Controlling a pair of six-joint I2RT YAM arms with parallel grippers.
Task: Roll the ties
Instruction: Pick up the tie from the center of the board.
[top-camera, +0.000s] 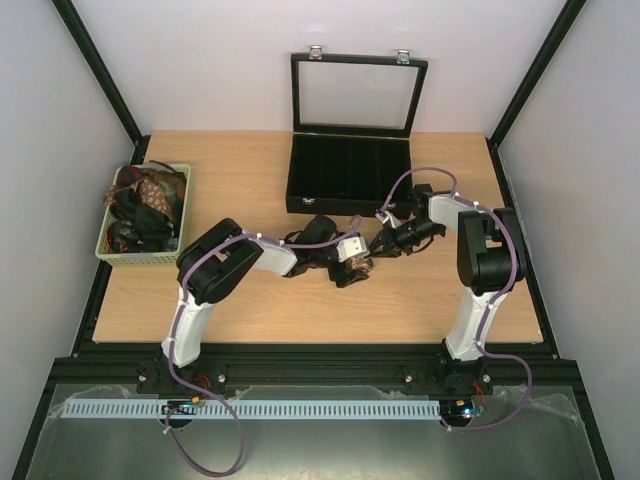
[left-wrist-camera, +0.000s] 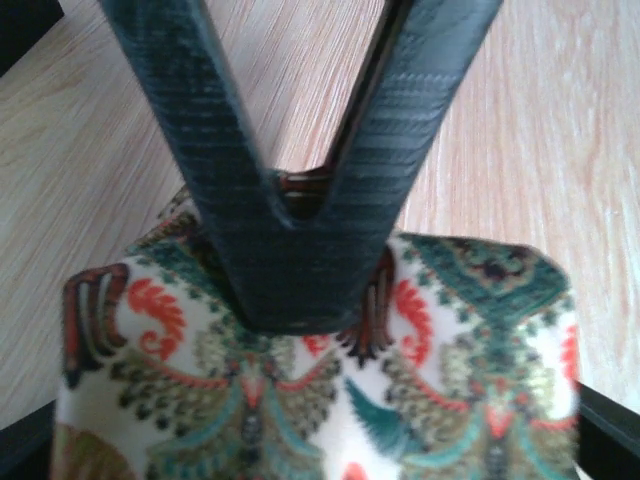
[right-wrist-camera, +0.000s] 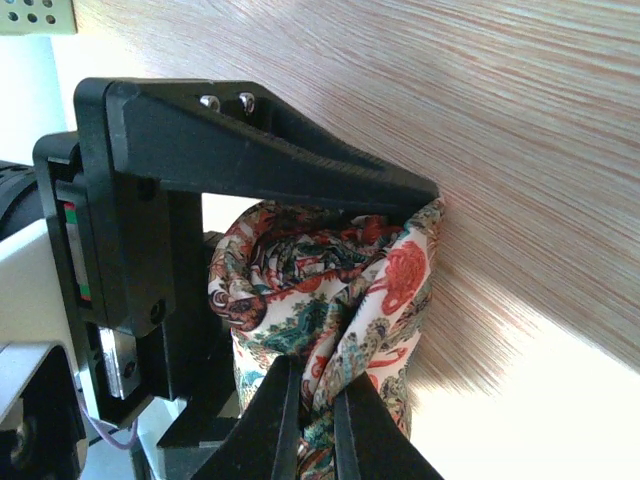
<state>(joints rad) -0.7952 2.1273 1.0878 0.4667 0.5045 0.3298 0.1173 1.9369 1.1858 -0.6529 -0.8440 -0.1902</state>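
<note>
Right wrist view: saw soft, slippery tie (right-wrist-camera: 320, 290) squeezed by left gripper (left-wrist-camera: 295, 285) and right gripper (right-wrist-camera: 322, 410); probably best pinched at edges.

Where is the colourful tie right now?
In the top view the tie is mid-table, pinched between the left gripper and right gripper, just in front of the black case.

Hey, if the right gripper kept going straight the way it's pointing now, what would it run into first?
The tie. The right gripper is shut on its fabric, and the bunched roll sits directly ahead. Just beyond that is probably the left gripper, though depth is hard to judge.
</note>
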